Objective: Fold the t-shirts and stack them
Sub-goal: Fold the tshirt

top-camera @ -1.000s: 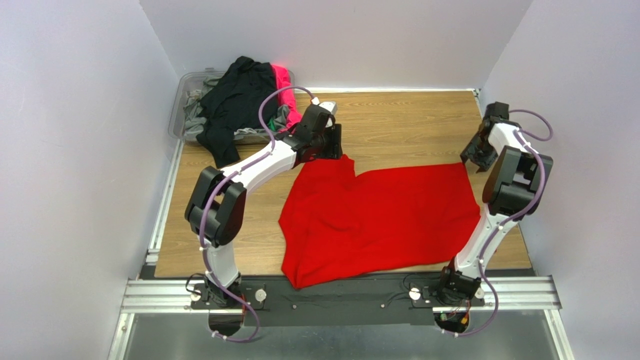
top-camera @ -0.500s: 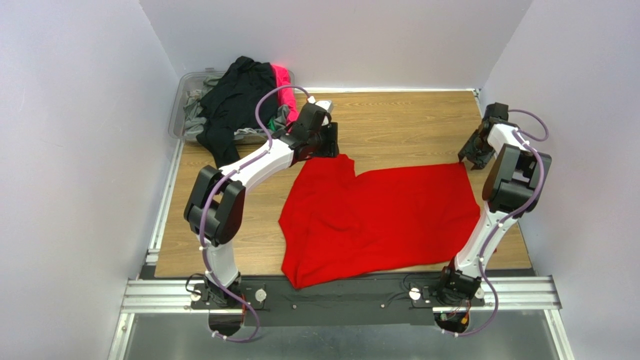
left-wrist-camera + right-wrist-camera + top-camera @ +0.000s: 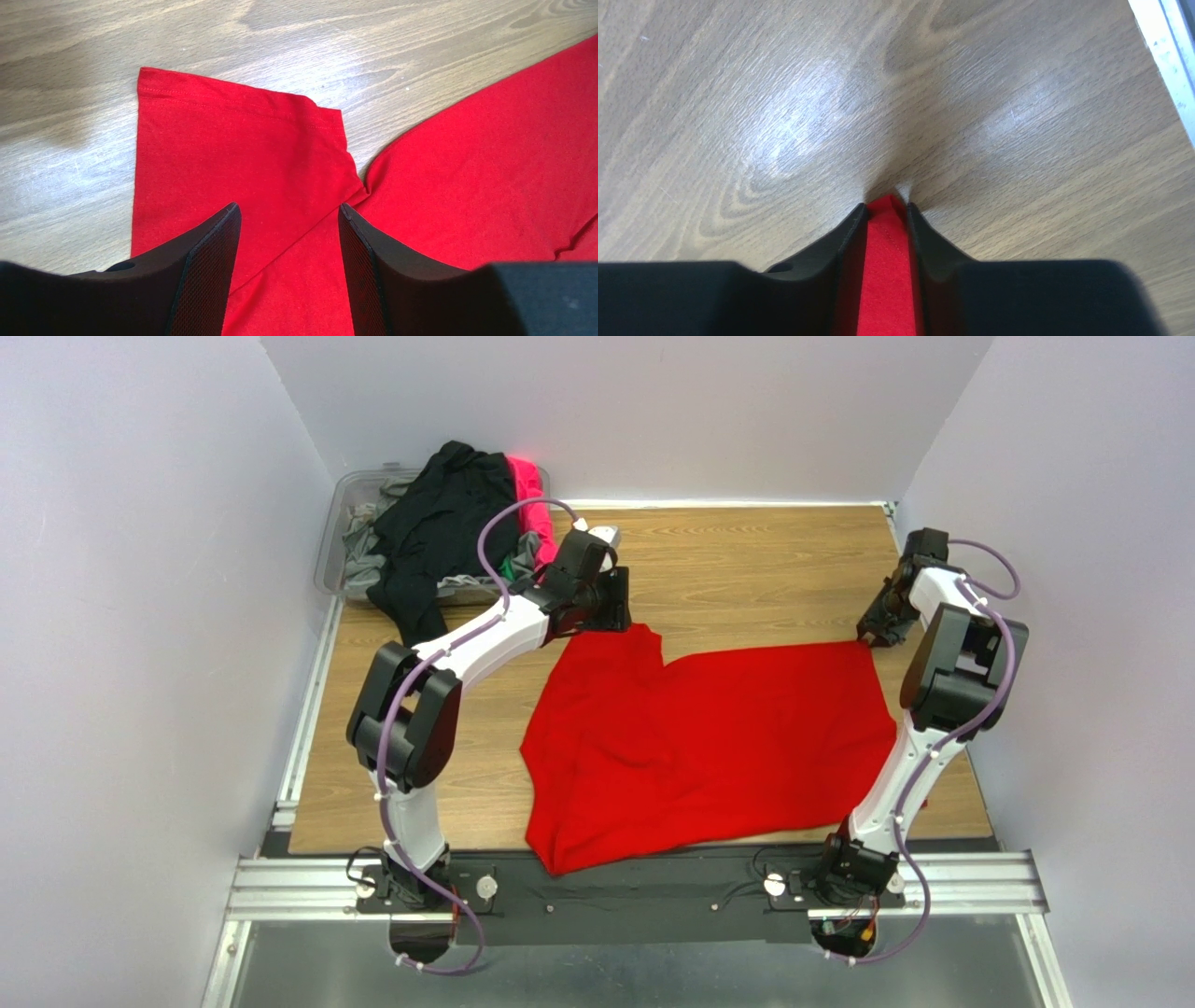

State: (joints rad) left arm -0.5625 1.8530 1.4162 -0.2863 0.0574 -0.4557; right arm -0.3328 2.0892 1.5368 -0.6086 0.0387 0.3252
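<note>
The bright red t-shirt [image 3: 701, 742] lies spread on the wooden table. My left gripper [image 3: 619, 612] is open just above its far left sleeve; in the left wrist view the sleeve [image 3: 231, 147] lies flat between and beyond my spread fingers [image 3: 210, 273]. My right gripper [image 3: 873, 632] is shut on the shirt's far right corner; in the right wrist view a strip of red cloth [image 3: 885, 266] is pinched between the jaws, down at the table surface.
A clear plastic bin [image 3: 344, 518] at the far left holds a heap of black [image 3: 435, 525], hot pink [image 3: 528, 483], grey and green shirts. White walls close in on three sides. A metal rail [image 3: 631, 882] runs along the near edge.
My right gripper has moved down and left onto the shirt's far right corner. My left gripper has drawn back slightly from the sleeve. The shirt has not shifted.
</note>
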